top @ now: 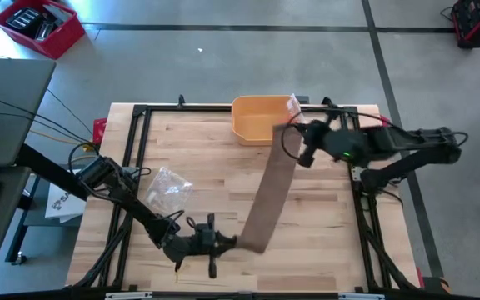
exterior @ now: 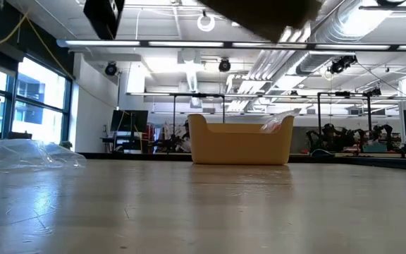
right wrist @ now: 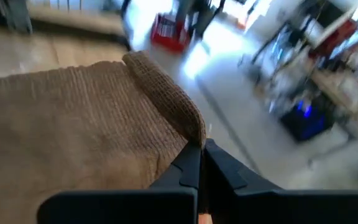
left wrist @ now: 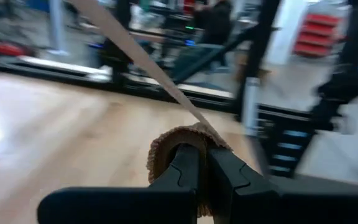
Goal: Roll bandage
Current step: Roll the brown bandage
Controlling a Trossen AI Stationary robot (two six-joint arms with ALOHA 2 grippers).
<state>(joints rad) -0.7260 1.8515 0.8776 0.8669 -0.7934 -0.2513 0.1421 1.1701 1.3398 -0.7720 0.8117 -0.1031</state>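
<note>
A long brown woven bandage [top: 272, 188] stretches through the air above the wooden table, between my two grippers. My left gripper [top: 233, 241] is near the table's near edge, shut on the bandage's near end. My right gripper [top: 288, 132] is at the far side beside the orange bin [top: 261, 118], shut on the bandage's far end. In the low view only a dark strip of the bandage [exterior: 259, 14] shows overhead. My left gripper pinches the bandage's near end [left wrist: 178, 139] between its two fingers, where the cloth curls into a small fold over the fingertips. It comes in level from the table's left. The strip runs taut up and away. My right gripper pinches the far end's corner [right wrist: 182, 121] between its two fingers, where the edge folds over. It comes in from the table's right. The bandage is lifted clear and spreads flat away from the fingers.
The orange bin [exterior: 240, 141] stands at the table's far middle with clear plastic on its rim. A crumpled clear plastic bag [top: 167, 188] lies on the table's left part. A black frame [top: 132, 167] borders the table.
</note>
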